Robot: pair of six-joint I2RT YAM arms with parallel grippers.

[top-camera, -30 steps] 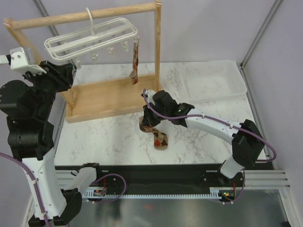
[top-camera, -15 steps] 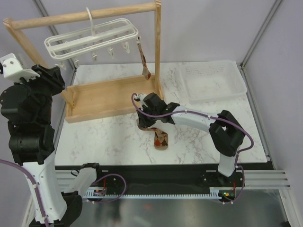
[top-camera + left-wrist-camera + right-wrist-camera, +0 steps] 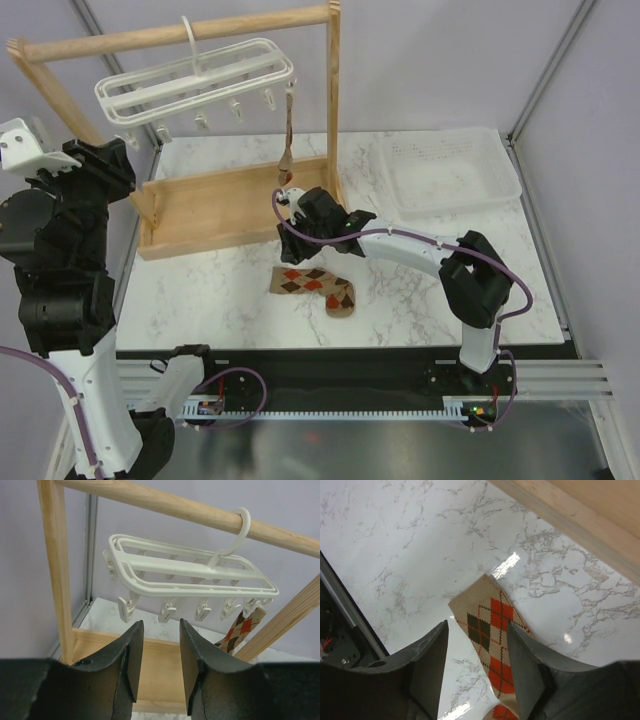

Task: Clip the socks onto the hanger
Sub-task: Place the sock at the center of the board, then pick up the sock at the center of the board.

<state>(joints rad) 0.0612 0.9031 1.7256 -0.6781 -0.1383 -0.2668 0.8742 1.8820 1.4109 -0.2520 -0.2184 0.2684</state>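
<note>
Since a second ago the loose sock (image 3: 313, 288) has gone from a bunched lump under the right claw (image 3: 477, 624) to lying flat and spread out on the tabletop (image 3: 220, 290). It sits near the middle, its long side running left to right, just near of the wooden rack's base board.

That right claw has let go: on its wrist camera I see both fingers standing apart with the argyle pattern lying on the marble below them, out of contact with either finger. From the top camera the claw hangs just on the far side of the sock, close to the rack's right post.

One sock is already up. The hanging sock (image 3: 287, 135) dangles from the clip at the right end of the hanger (image 3: 195, 80); half a second ago it was swung out to the right, and now it hangs nearly straight down.

On the left wrist view the hanger's hook sits over the top bar of the wooden rack (image 3: 200, 30), with a row of empty clips (image 3: 167, 611) along its near edge.

My left claw (image 3: 160, 625) has pulled back to the far left, well apart from the hanger, facing it, its jaws partly spread with nothing between them.

A white tray (image 3: 450, 170) sits at the far right of the tabletop.
</note>
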